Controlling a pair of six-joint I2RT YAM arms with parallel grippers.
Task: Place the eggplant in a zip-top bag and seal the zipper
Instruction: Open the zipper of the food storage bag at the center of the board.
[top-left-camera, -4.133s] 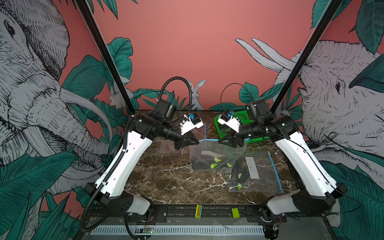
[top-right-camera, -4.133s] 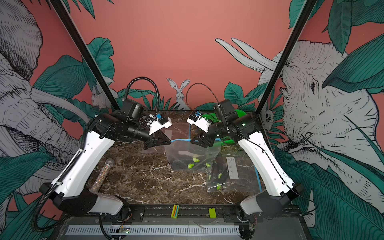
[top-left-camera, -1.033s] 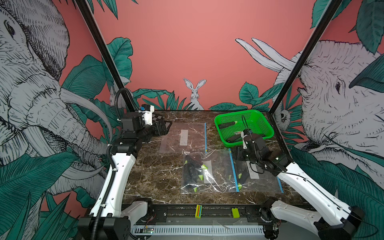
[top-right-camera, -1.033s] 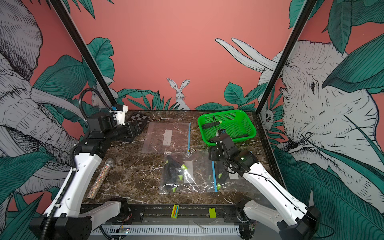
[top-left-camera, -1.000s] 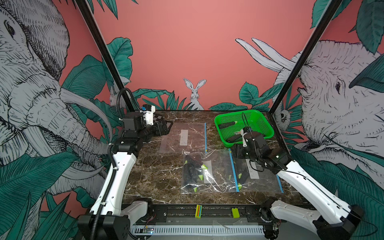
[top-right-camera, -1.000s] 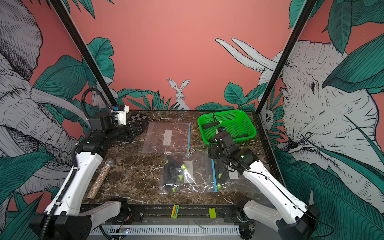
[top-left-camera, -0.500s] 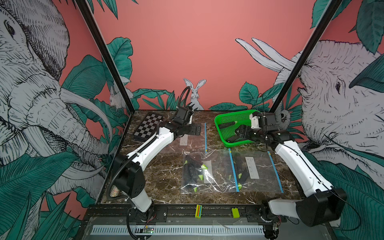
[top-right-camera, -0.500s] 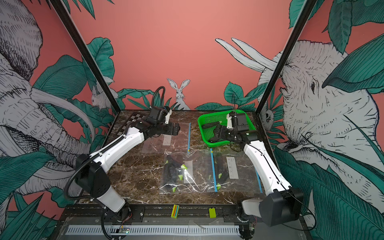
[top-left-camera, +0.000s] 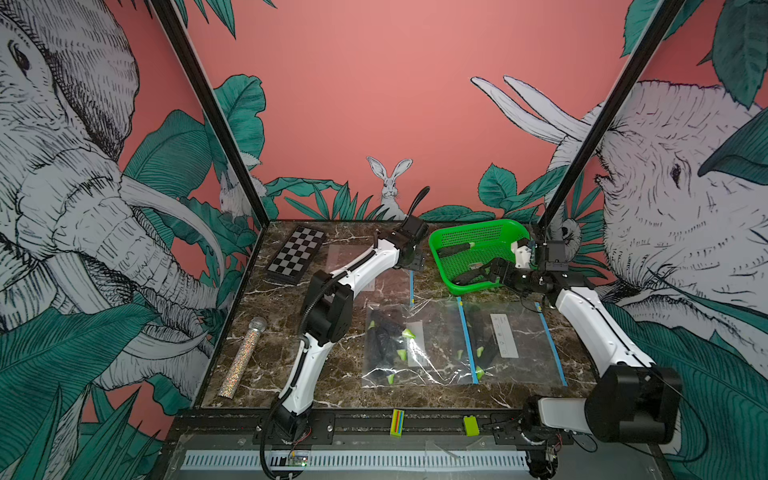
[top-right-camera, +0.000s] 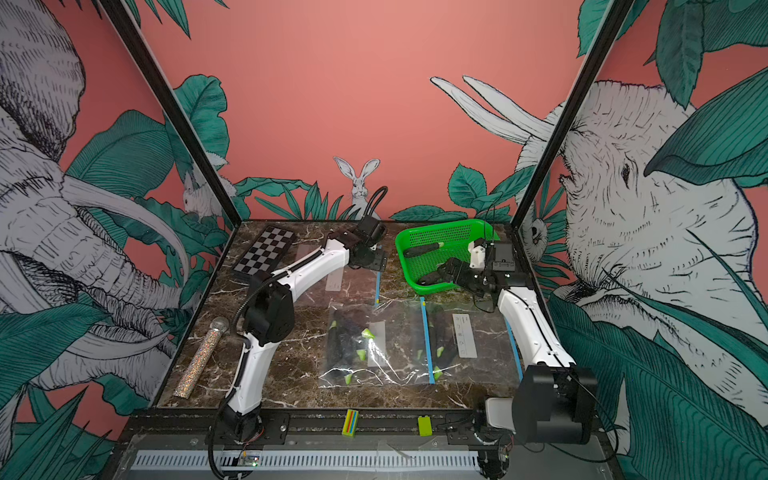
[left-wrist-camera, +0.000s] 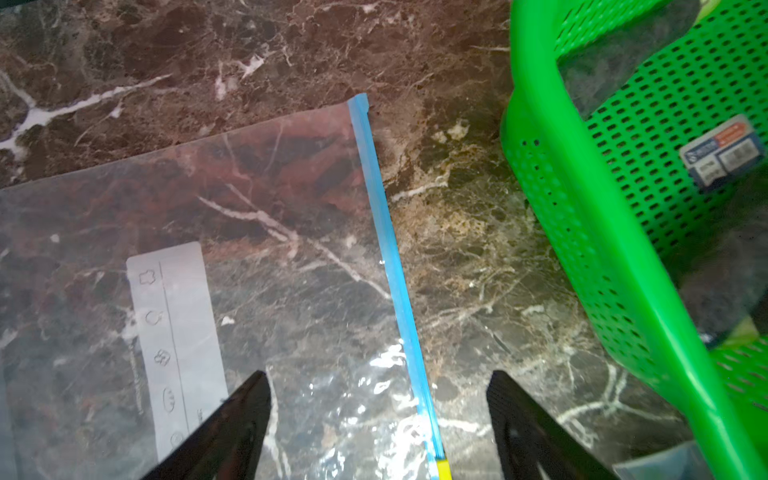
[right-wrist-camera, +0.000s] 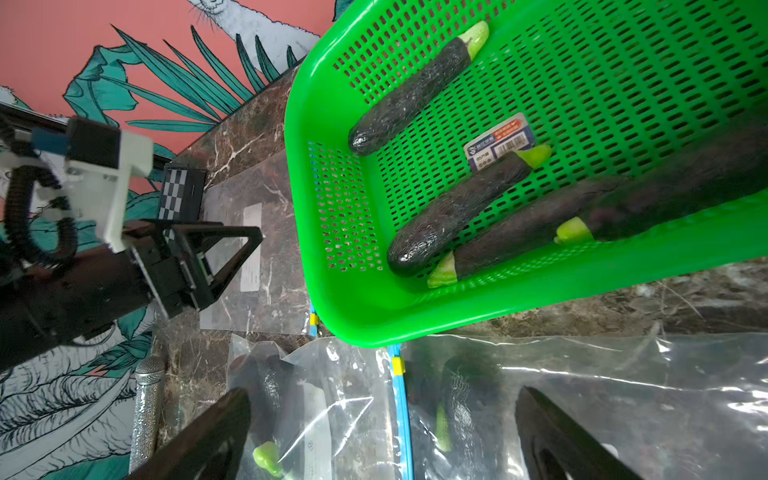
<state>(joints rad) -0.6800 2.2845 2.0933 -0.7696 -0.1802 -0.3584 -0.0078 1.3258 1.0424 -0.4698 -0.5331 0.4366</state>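
Our left tool (left-wrist-camera: 377, 376) hangs spread above the empty bag (left-wrist-camera: 270, 199) — our right tool (right-wrist-camera: 383, 390), spread too, by the green basket (right-wrist-camera: 540, 291).

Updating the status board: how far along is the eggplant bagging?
Done: two front bags hold eggplants; seals unclear. In hand: nothing gripped; left gripper open over the empty bag, right gripper open at the green basket. Left: four loose eggplants in it.
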